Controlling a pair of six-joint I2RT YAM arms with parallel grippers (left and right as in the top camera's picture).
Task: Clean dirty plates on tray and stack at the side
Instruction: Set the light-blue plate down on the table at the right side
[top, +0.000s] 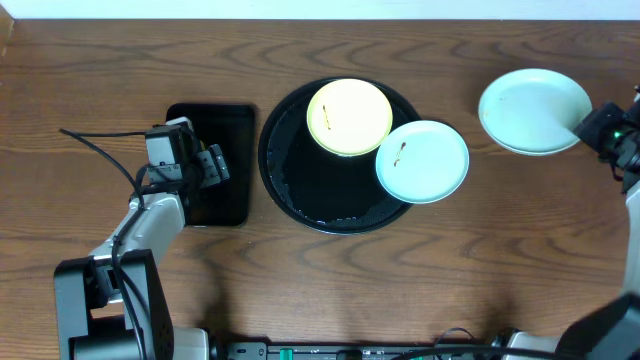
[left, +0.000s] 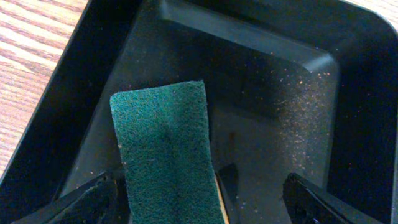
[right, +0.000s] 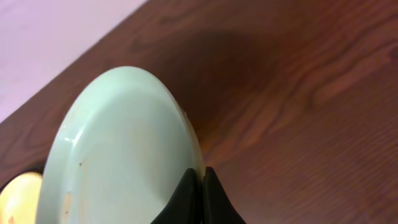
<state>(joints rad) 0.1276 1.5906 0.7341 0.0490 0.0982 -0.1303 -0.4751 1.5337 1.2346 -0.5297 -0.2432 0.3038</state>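
Clamping the rim of a mint plate (right: 118, 155) over bare wood (top: 520, 230) right of the tray (top: 300, 190), the right gripper (right: 200, 180) is shut, while the left gripper (left: 202, 186) hangs jaws apart over a green scouring pad (left: 163, 146) whose long axis runs out between them

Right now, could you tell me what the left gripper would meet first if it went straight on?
Most likely the green scouring pad lying in the small rectangular black tray; the open left gripper points down at it, though the depth is unclear.
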